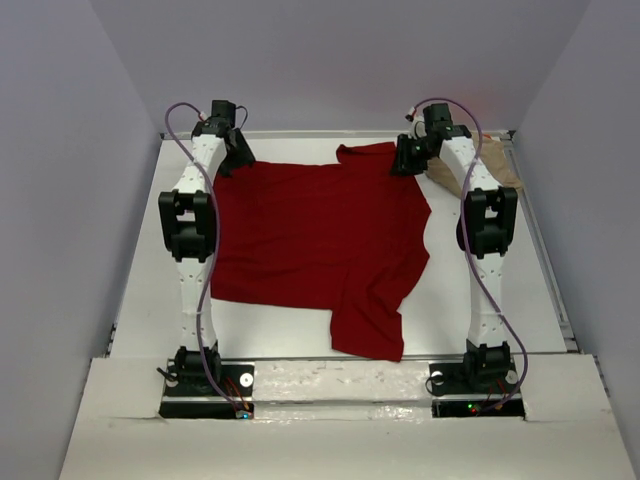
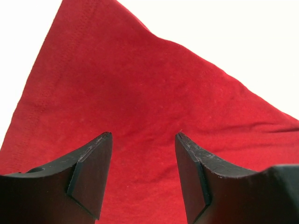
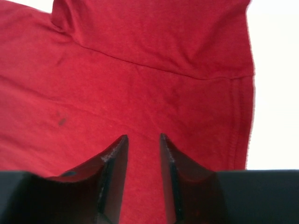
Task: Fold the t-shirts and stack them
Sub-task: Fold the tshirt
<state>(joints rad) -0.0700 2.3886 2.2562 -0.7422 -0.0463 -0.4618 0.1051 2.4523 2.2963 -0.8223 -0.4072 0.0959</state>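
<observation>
Pinch soft, limp, light dark red t-shirt (image 1: 310,240), spread across counter (image 1: 270,330) centre, at far corners at 11 and 1 o'clock, under part-open left gripper (image 2: 144,135) and narrowly parted, empty right gripper (image 3: 142,137).

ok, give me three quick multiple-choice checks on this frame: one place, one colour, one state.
1. Where does the tan t-shirt lie? A) the far right corner of the table B) its near edge C) its left side
2. What colour is the spread t-shirt? A) blue B) dark red C) green
3. How does the left gripper stand? A) shut flat B) clamped on tan cloth C) jaws apart over red cloth
Key: 1 A, the top view shows it there; 2 B, every view shows red; 3 C, the left wrist view shows a clear gap.
</observation>
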